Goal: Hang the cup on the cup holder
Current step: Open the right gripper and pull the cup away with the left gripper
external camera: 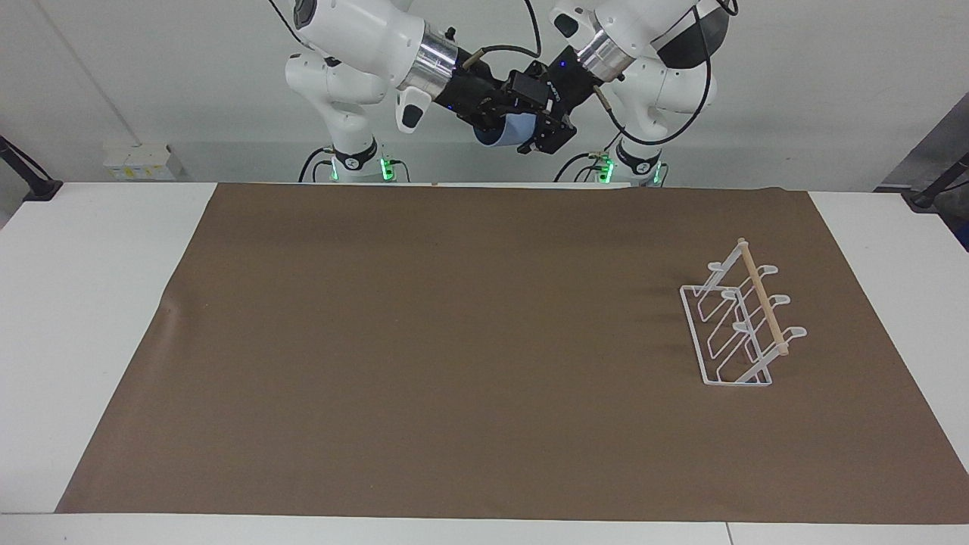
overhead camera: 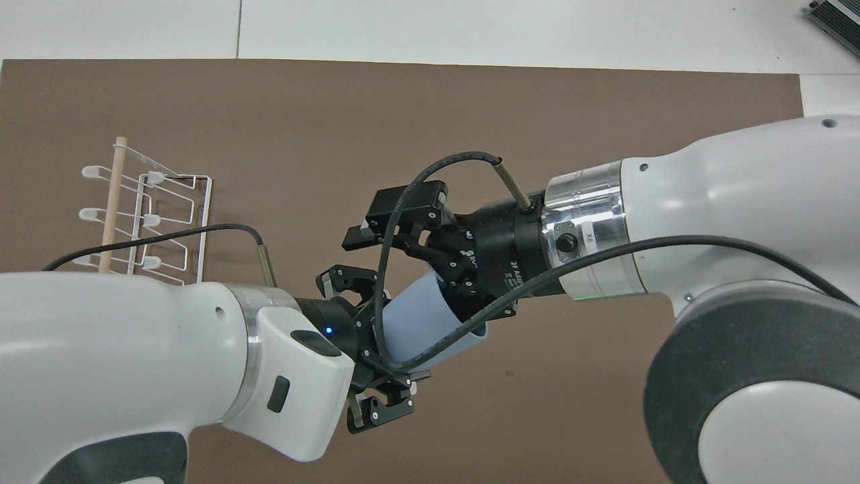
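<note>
The light-blue cup [overhead camera: 423, 319] [external camera: 500, 136] is held high in the air over the robots' end of the brown mat, lying tilted. My left gripper [overhead camera: 393, 336] [external camera: 534, 129] is shut on the cup. My right gripper [overhead camera: 396, 259] [external camera: 488, 110] stands open close against the cup, one finger above it, and does not grip it. The white wire cup holder [external camera: 742, 325] [overhead camera: 144, 215] with its wooden rod stands on the mat toward the left arm's end of the table, with nothing on its prongs.
A brown mat [external camera: 454, 341] covers most of the white table [external camera: 91, 303]. The right arm's cable loops past the grippers and across the cup.
</note>
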Robot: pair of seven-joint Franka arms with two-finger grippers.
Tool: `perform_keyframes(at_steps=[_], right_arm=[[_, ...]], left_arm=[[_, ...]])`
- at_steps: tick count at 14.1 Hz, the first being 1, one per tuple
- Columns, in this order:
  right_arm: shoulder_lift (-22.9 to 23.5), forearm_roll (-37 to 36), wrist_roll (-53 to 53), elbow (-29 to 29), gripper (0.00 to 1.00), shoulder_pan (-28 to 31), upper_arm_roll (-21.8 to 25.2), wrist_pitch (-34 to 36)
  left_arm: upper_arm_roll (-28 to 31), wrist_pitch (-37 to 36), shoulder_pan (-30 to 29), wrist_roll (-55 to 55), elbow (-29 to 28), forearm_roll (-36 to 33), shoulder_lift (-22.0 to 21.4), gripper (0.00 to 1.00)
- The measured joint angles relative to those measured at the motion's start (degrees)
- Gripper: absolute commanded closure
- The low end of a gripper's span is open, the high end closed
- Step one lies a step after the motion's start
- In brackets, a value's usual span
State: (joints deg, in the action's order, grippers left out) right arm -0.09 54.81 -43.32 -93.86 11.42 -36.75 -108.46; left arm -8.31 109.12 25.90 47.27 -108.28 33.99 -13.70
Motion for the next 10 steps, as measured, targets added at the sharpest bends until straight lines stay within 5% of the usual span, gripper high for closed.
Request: perform_keyframes(at_steps=[10], right_arm=[[0.49,0.0,0.85,0.04,0.0,0.02,0.03,-2.47]], left_arm=[[0.68,-11.01,-5.16,11.6,0.01,-0.14,-1.21,1.0]])
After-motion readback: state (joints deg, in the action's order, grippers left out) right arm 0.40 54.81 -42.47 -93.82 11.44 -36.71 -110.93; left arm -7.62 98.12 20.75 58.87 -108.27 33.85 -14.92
